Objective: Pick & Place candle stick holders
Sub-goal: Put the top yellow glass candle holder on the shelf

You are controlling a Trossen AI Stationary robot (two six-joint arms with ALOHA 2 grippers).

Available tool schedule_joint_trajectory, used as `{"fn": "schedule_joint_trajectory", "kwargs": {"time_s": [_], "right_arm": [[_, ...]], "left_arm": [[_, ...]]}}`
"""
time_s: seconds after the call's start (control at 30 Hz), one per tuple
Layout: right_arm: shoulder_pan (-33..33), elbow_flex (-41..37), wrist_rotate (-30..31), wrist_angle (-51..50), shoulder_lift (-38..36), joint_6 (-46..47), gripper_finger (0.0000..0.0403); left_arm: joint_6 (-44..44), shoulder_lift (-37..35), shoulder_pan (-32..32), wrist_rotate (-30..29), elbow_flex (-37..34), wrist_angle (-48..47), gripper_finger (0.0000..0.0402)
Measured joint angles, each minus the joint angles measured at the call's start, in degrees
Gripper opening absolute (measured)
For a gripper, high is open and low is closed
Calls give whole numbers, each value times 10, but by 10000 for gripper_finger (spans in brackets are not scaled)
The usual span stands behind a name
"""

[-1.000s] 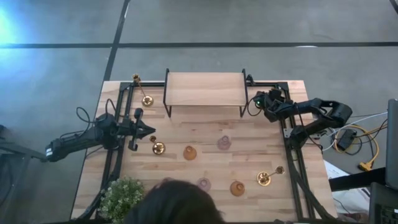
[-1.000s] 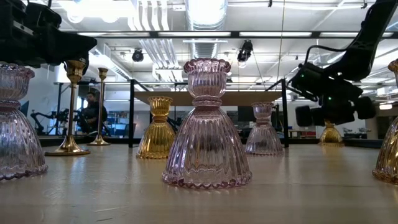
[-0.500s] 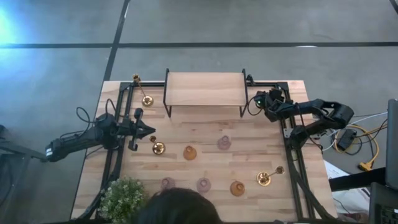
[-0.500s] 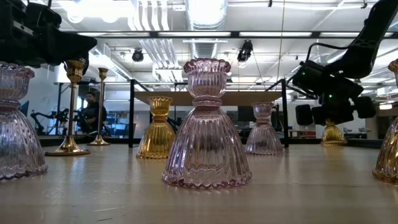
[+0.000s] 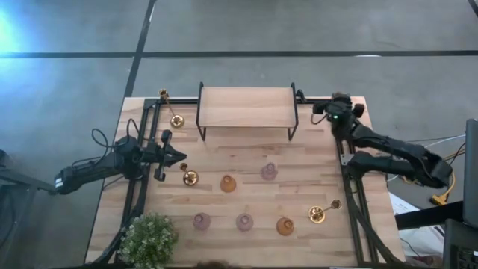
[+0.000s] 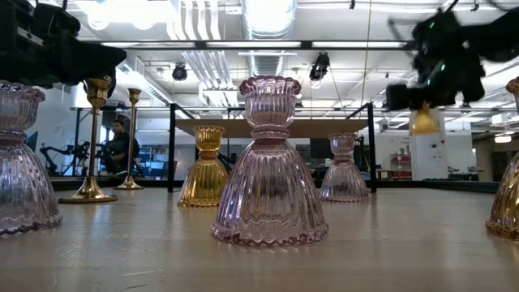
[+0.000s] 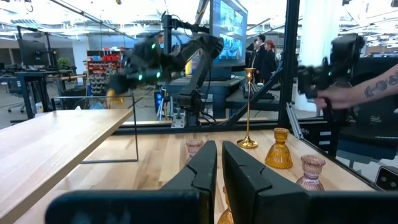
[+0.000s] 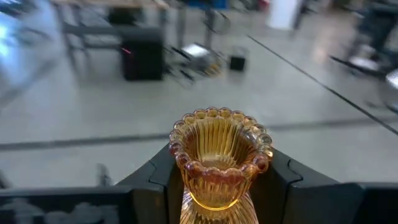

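Currently, right gripper (image 8: 217, 180) was clamped on amber glass holder (image 8: 221, 158), lifted off table, upper right of high view, beside shelf (image 5: 246, 107). Left gripper (image 5: 179, 156) sat at left centre, fingers nearly closed, holding nothing, just beside gold holder (image 5: 190, 178). Remaining holders stood on table (image 5: 321, 179): gold (image 5: 177, 119) upper left, gold (image 5: 317, 214) lower right, amber (image 5: 228, 183) and pink (image 5: 269, 172) centre, pink (image 5: 201, 221), pink (image 5: 245, 222), amber (image 5: 284, 226) along lower edge. Plant (image 5: 147, 237) at lower left.

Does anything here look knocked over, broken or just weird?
Nothing stands out. The holders on the table stand upright and apart; one amber holder is in the air, but the right end effector grips it.
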Motion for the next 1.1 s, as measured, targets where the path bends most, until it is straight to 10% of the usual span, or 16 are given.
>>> {"fn": "schedule_joint_trajectory", "kwargs": {"time_s": [0.3,0.7,1.1], "right_arm": [[0,121,-189,-53,-93,-100,127],[6,320,-504,-120,28,-101,127],[80,379,-577,-120,162,-129,127]], "left_arm": [[0,0,0,0,0,0,30],[0,0,0,0,0,0,30],[0,0,0,0,0,0,30]]}}
